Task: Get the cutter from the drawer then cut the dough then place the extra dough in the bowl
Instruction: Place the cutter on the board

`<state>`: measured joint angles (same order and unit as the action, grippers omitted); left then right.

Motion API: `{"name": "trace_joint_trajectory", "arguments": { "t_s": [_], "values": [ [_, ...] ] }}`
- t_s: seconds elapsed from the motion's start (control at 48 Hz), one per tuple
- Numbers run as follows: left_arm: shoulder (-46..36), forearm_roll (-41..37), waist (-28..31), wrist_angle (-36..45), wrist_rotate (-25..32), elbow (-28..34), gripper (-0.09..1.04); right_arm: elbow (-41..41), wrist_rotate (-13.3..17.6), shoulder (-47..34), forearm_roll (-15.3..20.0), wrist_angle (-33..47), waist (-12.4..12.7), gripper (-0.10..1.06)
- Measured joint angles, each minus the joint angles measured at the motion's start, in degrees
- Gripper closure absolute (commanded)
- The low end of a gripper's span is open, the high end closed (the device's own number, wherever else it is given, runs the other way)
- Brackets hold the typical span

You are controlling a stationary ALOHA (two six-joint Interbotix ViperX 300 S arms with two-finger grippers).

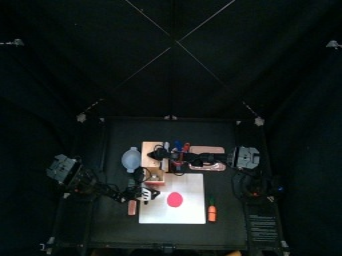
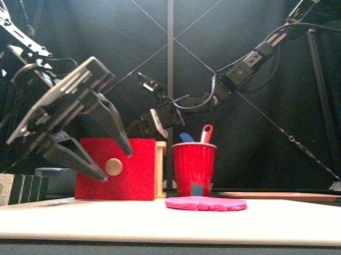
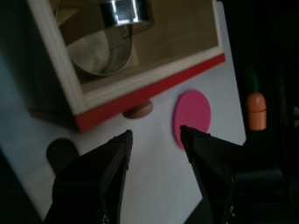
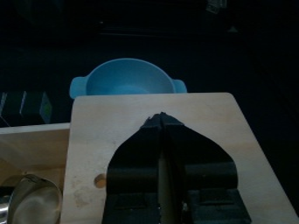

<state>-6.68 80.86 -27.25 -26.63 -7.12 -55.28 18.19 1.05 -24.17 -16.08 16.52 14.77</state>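
The pale wooden box [image 1: 166,163] stands at the back of the white cutting board [image 1: 150,212]. Its red drawer front [image 3: 152,87] is pulled out, and the round metal cutter [image 3: 107,45] lies inside the drawer. My left gripper [image 3: 163,150] hangs open just above and in front of the drawer, holding nothing; the front view shows the left gripper [image 2: 83,125] large before the red front [image 2: 104,179]. A flat pink dough disc [image 1: 175,199] lies on the board. My right gripper [image 4: 160,131] is shut, its tips resting on the box's top [image 4: 117,118].
The blue-grey bowl [image 1: 130,157] sits left of the box, beyond it in the right wrist view [image 4: 125,79]. A red cup [image 2: 193,167] with toy knives stands right of the box. A small orange toy [image 1: 210,212] lies at the board's right edge.
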Motion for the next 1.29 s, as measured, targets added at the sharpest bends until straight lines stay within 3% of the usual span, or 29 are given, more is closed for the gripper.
{"name": "trace_joint_trajectory", "arguments": {
  "t_s": [0.146, 0.375, 0.458, 0.812, 0.917, 1.021, 1.125, 1.188, 1.292],
  "values": [
    [-11.9, -9.3, -0.3, -1.0, 0.4, -6.1, 0.13, -0.8, 0.0, -0.3, 0.0, -0.5, -0.3, 0.93],
    [-26.0, -37.1, 7.0, -20.7, 4.1, -15.9, 0.13, -2.1, 0.0, 1.1, 0.4, -5.7, -1.8, 0.93],
    [-28.1, -43.5, 11.2, -23.6, 4.0, -18.6, 0.13, -2.2, -0.1, 2.2, 0.7, -8.4, -2.5, 0.93],
    [-30.4, -51.0, 24.0, -23.1, 6.2, -21.1, 0.13, -1.5, -0.3, 9.4, 1.0, -16.5, -6.9, 0.88],
    [-30.4, -52.5, 26.5, -23.0, 6.9, -21.2, 0.13, -1.4, -0.4, 12.3, 1.0, -19.1, -8.4, 0.74],
    [-30.4, -54.8, 29.3, -23.0, 8.3, -21.7, 0.13, -1.4, -0.2, 14.2, 1.2, -21.1, -9.8, 0.43],
    [-30.4, -57.1, 31.7, -22.9, 9.4, -22.2, 0.13, -1.4, 0.1, 14.6, 3.3, -23.8, -10.3, 0.21],
    [-30.4, -58.8, 32.3, -22.9, 10.0, -22.3, 0.13, -1.8, 0.0, 14.6, 5.7, -26.2, -10.3, 0.14],
    [-30.4, -62.1, 32.6, -22.7, 11.5, -22.2, 0.13, -3.4, -0.1, 14.1, 9.1, -29.4, -10.1, 0.14]
  ]
}}
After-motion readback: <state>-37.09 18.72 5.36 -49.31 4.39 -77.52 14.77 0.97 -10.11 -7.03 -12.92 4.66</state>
